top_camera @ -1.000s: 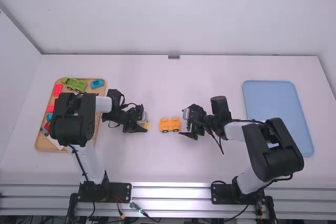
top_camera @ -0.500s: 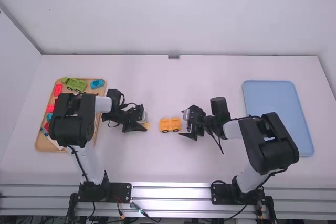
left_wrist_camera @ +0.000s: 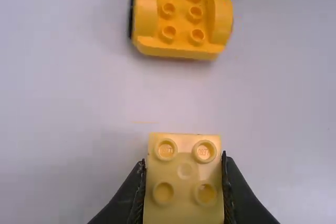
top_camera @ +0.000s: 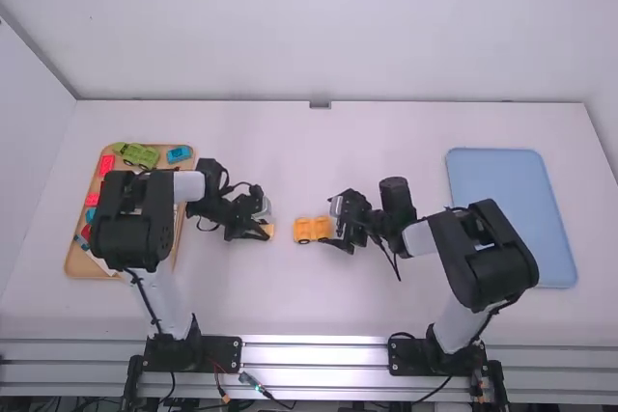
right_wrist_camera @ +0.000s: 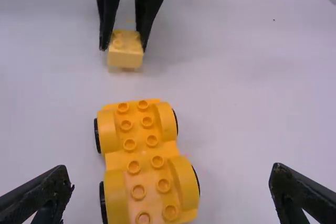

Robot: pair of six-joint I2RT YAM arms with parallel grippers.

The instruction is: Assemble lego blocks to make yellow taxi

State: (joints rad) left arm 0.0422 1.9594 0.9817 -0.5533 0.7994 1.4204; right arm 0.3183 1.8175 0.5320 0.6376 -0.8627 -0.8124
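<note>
1. Near the yellow wheeled chassis on the desk, the right hand is spread: brace both sides evenly
2. Beyond, the left hand pinches a yellow four-stud brick: square it over the chassis before pressing down

White tbl w/ yellow car base, brown tray L, blue tray R.

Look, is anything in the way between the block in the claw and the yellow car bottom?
Nothing visible: only white table lies between the yellow block in the left claw and the wheeled base.
</note>
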